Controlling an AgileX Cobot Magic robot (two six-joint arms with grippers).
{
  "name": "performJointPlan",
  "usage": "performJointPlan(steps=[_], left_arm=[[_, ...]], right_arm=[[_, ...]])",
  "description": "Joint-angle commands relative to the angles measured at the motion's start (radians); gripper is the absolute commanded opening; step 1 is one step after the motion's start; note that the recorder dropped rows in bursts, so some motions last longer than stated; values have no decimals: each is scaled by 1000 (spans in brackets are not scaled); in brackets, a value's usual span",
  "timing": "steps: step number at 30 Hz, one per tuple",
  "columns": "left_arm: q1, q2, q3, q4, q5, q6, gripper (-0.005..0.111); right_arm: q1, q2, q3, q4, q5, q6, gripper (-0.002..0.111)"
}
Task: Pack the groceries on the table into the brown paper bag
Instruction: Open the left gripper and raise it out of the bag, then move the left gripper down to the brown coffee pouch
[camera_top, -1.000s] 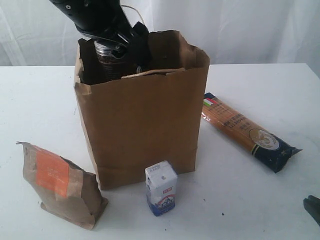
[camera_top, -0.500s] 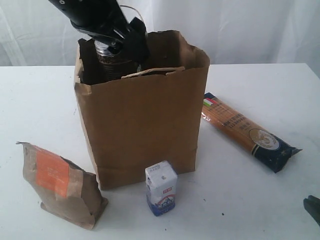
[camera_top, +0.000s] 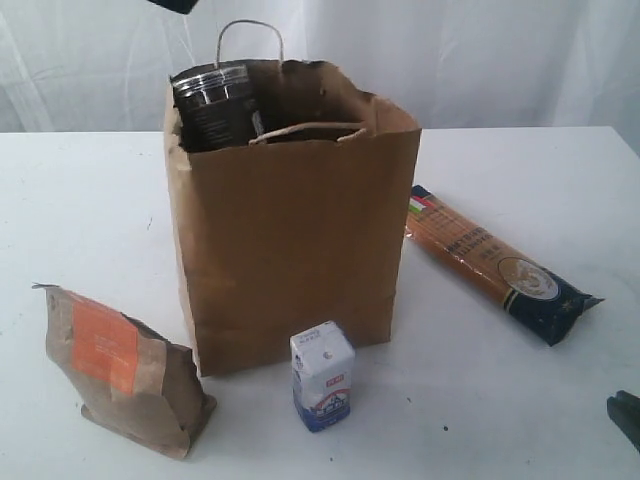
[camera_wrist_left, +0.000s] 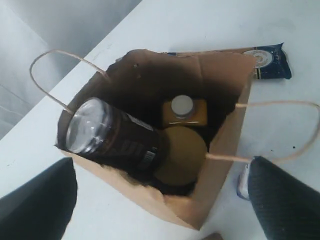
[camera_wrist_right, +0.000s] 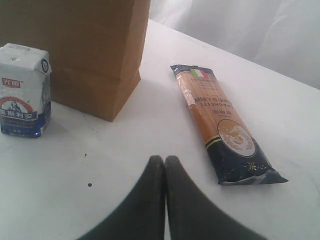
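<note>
Left wrist view looks down into the bag (camera_wrist_left: 225, 135). The can (camera_wrist_left: 112, 135) lies tilted against one wall with its silver top up near the rim, because the yellow jar (camera_wrist_left: 183, 110) and the tan-lidded jar (camera_wrist_left: 180, 162) fill the floor under it. Your left gripper (camera_wrist_left: 161, 165) hangs above the mouth with its jaws spread wide and nothing between them, so the can rests on its own weight.

Three things wait on the bench (camera_top: 80, 200). The pouch (camera_top: 120, 365) stands off the bag's front left corner, the carton (camera_top: 322, 375) stands upright just in front of the bag, and the spaghetti (camera_top: 500, 265) lies flat to its right.

Your right gripper (camera_wrist_right: 164, 162) sits low over the bench, jaws pressed together and empty, aimed between the carton and the spaghetti. It looks best placed for either one.

I judge the spaghetti will have to go in on end along a free wall. Watch the leaning can, since it may crowd that slot or shift if nudged.
</note>
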Motion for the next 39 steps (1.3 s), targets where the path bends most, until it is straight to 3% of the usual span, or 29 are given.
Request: performJointPlan(steps=[1,21,30,39], left_arm=[[2,-88,0,0,91,10,91],[2,-168,-1,-33,142,21,91],[2,-197,1,-88,209,143,91],[2,-302,192,-98,209,202,91]], right_arm=[[-6,-6,6,0,-16,2,0],[-6,-6,6,0,-16,2,0],[-6,-6,6,0,-16,20,0],[-6,-6,6,0,-16,20,0]])
